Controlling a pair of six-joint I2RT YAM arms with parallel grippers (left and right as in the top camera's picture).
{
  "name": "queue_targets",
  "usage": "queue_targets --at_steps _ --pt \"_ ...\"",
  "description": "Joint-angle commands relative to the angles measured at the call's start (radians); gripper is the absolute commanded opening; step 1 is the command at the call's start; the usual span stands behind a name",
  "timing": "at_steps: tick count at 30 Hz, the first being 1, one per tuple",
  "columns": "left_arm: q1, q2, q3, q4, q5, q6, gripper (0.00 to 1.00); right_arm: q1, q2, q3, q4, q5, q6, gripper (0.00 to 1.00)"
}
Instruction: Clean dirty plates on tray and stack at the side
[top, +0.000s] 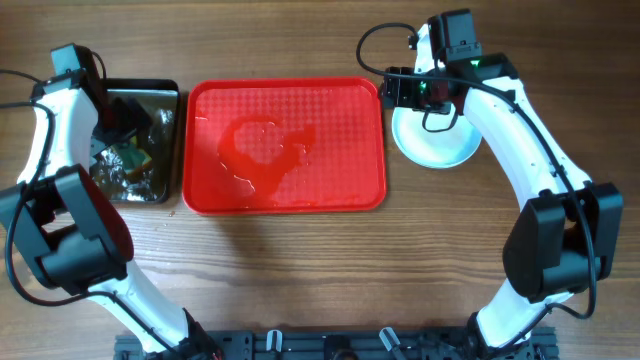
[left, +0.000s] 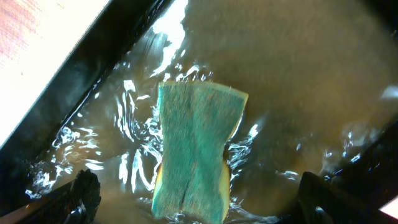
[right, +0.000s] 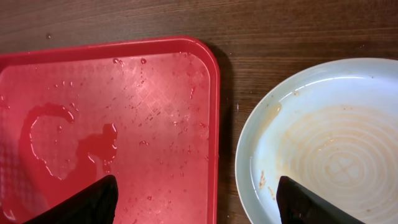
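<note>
Left gripper (left: 199, 186) first: its jaws stand wide apart and we see both dark fingertips low in the left wrist view, neither one touching anything. Between them lies a sponge (left: 196, 143), green scouring face up and yellow foam showing at its edges, sitting loose in rippling water (left: 298, 81). That water fills the black pan (left: 74, 106), and from overhead we place the pan just beside the tray's left edge.

Over to the right gripper (right: 198, 186): jaws spread here too, gripping nothing, one fingertip showing above the tray and the other above the plate. The gripper hangs over the right rim of the red tray (right: 155, 93). On the tray's textured floor we see a winding puddle (right: 93, 146) and scattered droplets.

Just past that rim is a plate (right: 336, 143), off the tray and flat on the wooden table (right: 280, 31), with a thin strip of wood between the two. Faint orange-brown smears mark its inner left side and its ringed centre. From overhead it sits by the tray's far right corner, partly under the right arm. Whether other plates lie beneath it, we cannot tell.
</note>
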Motion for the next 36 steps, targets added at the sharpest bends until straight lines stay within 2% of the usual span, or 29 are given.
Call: queue_targets --at_steps 1,3,5,7,8,9,13,18,24,27,29,36 --pt "-0.011 -0.104 0.131 -0.102 0.059 0.006 1.00 0.000 -0.058 0.054 -0.017 0.020 -0.029 0.82" --pt "-0.029 -0.196 0.198 -0.185 0.169 0.006 1.00 -0.003 -0.111 0.123 -0.065 0.046 -0.059 0.82" --pt "-0.047 -0.304 0.202 -0.197 0.238 0.006 1.00 -0.010 -0.200 0.179 -0.120 0.128 -0.064 0.82" --pt "-0.055 -0.366 0.201 -0.196 0.238 0.006 1.00 -0.011 -0.306 0.195 -0.152 0.237 -0.062 0.91" --pt "-0.055 -0.383 0.201 -0.196 0.238 0.006 1.00 -0.011 -0.353 0.195 -0.159 0.272 -0.062 0.91" --pt "-0.055 -0.400 0.201 -0.197 0.238 0.006 1.00 -0.011 -0.425 0.195 -0.163 0.312 -0.062 1.00" --pt "-0.054 -0.410 0.201 -0.197 0.238 0.006 1.00 -0.011 -0.705 0.195 -0.164 0.339 -0.062 0.99" --pt "-0.054 -0.410 0.201 -0.197 0.238 0.006 1.00 -0.011 -0.925 0.195 -0.174 0.339 -0.062 0.99" --pt "-0.054 -0.410 0.201 -0.197 0.238 0.006 1.00 -0.010 -1.015 0.183 -0.291 0.365 -0.113 1.00" --pt "-0.054 -0.410 0.201 -0.197 0.238 0.006 1.00 -0.008 -1.046 0.066 -0.208 0.324 -0.316 1.00" --pt "-0.054 -0.410 0.201 -0.197 0.238 0.006 1.00 -0.020 -1.114 -0.086 -0.109 0.269 -0.454 1.00" --pt "-0.054 -0.410 0.201 -0.197 0.238 0.006 1.00 -0.137 -1.431 -0.679 0.301 0.094 -0.416 1.00"
